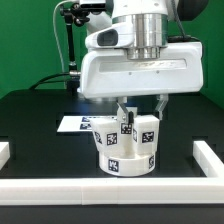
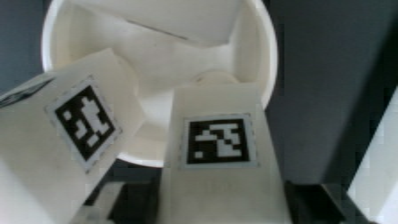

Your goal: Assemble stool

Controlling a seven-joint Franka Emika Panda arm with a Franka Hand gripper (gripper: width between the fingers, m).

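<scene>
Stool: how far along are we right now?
Done: the seat stands on the table with two legs already sitting in it. In hand: the gripper is shut on a third leg, held at the seat's rim. Left: seating this leg; other legs aren't in view, so I can't count what remains.

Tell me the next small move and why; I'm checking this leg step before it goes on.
Probably a slow twist of the held leg. The claw appears shut on a tagged leg standing upright in the round seat, and a second leg leans close beside it, so sideways motion could knock that one. Whether the held leg is fully seated cannot be seen.
</scene>
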